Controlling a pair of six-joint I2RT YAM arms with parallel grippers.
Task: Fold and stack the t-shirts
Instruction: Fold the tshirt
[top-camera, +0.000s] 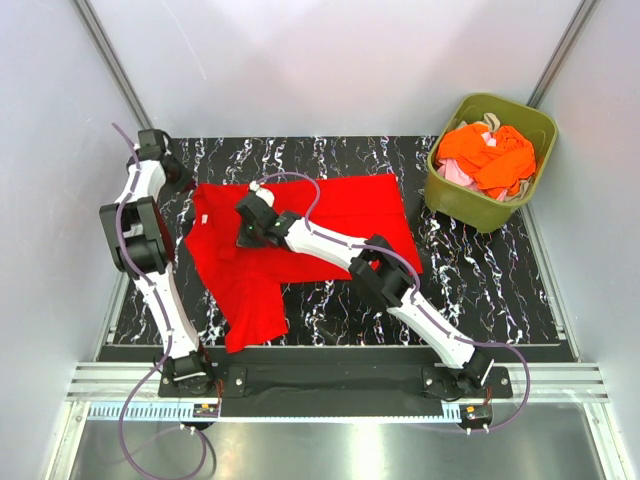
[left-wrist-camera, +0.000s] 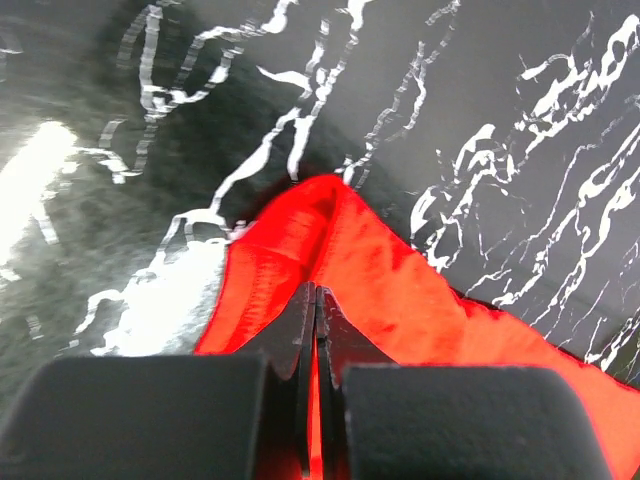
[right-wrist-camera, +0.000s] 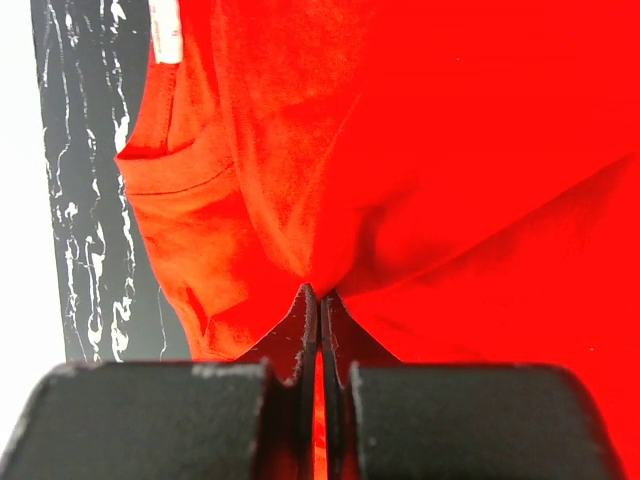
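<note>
Red shirt (top-camera: 365, 205) spread on tabletop (top-camera: 480, 290), left of centre. Left fingers (left-wrist-camera: 305, 312) pinched together on cloth at its left edge; right fingers (right-wrist-camera: 308, 312) clamped on mid-body cloth. Light, limp, drapes and creases easily: best taken at hems, corners. Orange shirts (top-camera: 495, 150) in bin (top-camera: 465, 200).

Olive-green bin (top-camera: 468, 204) at far-right corner of black marbled tabletop (top-camera: 490, 285)

Black marbled table (top-camera: 480, 290), red t-shirt (top-camera: 350, 205), olive bin (top-camera: 468, 203)
</note>
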